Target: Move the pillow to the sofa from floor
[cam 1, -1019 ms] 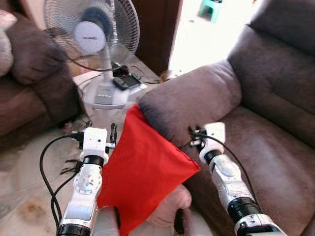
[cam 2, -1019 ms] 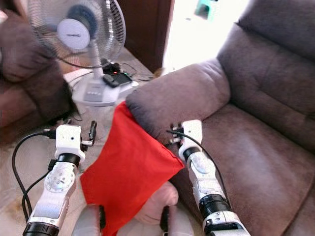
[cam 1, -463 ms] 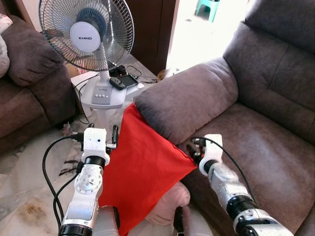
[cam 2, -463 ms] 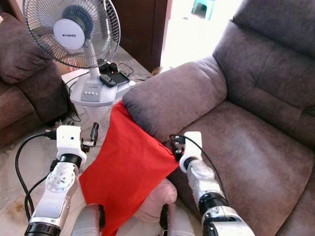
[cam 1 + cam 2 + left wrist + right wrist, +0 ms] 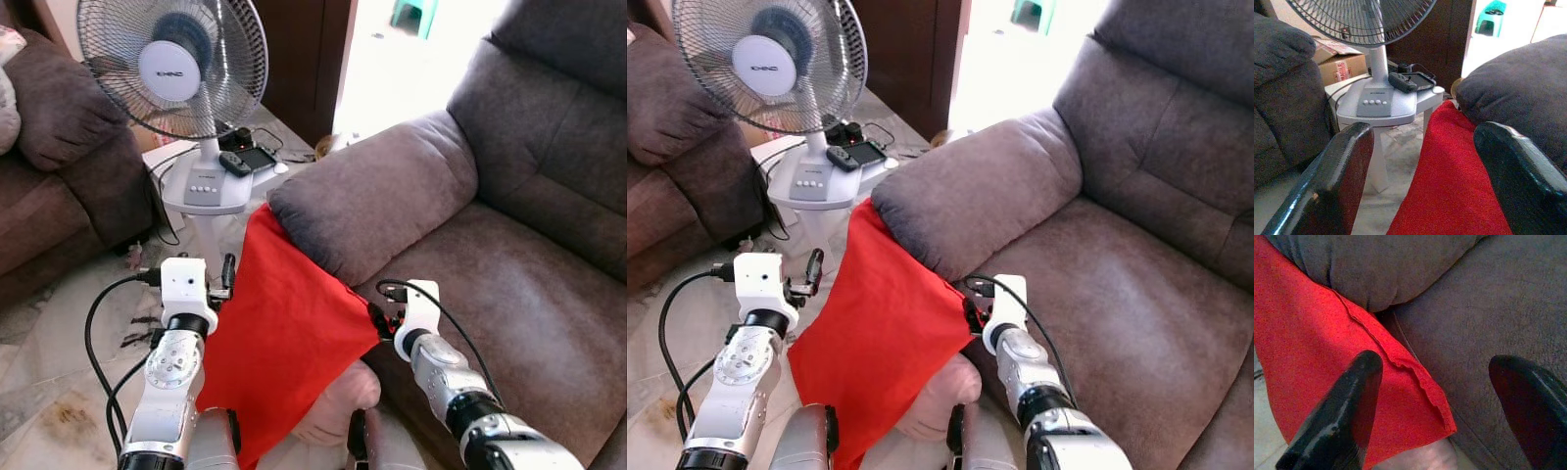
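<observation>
Step in hand: approach for the pick-up, nothing grasped yet; red pillow (image 5: 284,352) stands off the sofa seat, leaning against the front of the sofa (image 5: 509,284) below its armrest (image 5: 377,201), low between the two arms; left gripper (image 5: 1420,181) spread at the pillow's left edge; right gripper (image 5: 1435,406) spread over its right corner; fan (image 5: 176,69) behind. Next, by judgement: both close in on the edges, then lift over the seat.

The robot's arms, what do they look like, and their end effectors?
Both arms are jointed silver metal with black rings. Each wrist carries a white boxy camera block with a looping black cable. The left end effector and the right end effector each have two long, glossy black fingers with rounded tips.
</observation>
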You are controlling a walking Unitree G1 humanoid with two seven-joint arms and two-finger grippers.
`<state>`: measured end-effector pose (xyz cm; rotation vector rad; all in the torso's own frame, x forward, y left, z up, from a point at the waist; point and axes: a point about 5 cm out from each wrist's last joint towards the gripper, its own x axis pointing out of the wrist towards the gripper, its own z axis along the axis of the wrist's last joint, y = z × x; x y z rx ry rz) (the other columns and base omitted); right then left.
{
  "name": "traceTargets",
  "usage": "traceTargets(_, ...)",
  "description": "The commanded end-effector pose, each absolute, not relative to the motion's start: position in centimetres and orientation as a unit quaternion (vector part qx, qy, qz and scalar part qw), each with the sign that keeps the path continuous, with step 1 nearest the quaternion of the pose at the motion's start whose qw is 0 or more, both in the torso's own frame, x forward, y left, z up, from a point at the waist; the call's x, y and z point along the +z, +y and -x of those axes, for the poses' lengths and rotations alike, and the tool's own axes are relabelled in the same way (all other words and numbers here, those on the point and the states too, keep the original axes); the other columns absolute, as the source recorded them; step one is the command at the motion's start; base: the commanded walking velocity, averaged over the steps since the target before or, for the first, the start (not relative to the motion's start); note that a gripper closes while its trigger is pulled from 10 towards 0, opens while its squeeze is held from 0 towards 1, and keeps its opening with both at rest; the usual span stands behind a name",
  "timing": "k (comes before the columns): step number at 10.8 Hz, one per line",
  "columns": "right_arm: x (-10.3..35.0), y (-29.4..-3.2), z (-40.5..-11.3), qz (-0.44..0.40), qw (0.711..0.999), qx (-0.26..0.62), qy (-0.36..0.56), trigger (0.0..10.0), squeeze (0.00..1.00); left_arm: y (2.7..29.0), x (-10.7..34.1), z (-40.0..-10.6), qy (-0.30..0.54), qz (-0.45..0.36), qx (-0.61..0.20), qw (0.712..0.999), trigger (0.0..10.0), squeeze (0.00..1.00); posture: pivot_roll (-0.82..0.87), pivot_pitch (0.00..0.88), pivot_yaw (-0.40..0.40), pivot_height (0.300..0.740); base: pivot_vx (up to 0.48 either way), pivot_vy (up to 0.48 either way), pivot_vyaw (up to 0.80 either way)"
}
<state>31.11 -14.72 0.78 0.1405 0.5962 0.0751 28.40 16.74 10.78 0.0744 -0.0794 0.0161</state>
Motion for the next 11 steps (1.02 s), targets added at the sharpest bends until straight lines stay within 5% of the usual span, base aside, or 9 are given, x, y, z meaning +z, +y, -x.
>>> traceTargets(1,0.8,-15.2,-31.2,-0.064,0.952,0.024,0.297,10.0,0.0,16.8,11.1,-28.2,-0.039,-0.03,0.003,0.999,10.0,0.0,0.12,0.117,-0.093,0.615,0.0,0.0,0.0)
traceTargets(6,0.1,-15.4,-30.7,-0.085,0.944,0.008,0.32,10.0,0.0,17.2,12.0,-27.7,-0.036,-0.017,-0.002,0.999,10.0,0.0,0.14,0.177,-0.089,0.615,0.0,0.0,0.0)
traceTargets(11,-0.2,-14.1,-30.4,-0.227,0.922,0.011,0.314,10.0,0.0,16.9,12.5,-27.6,-0.031,-0.01,-0.011,0.999,10.0,0.0,0.15,0.184,-0.086,0.615,0.0,0.0,0.0)
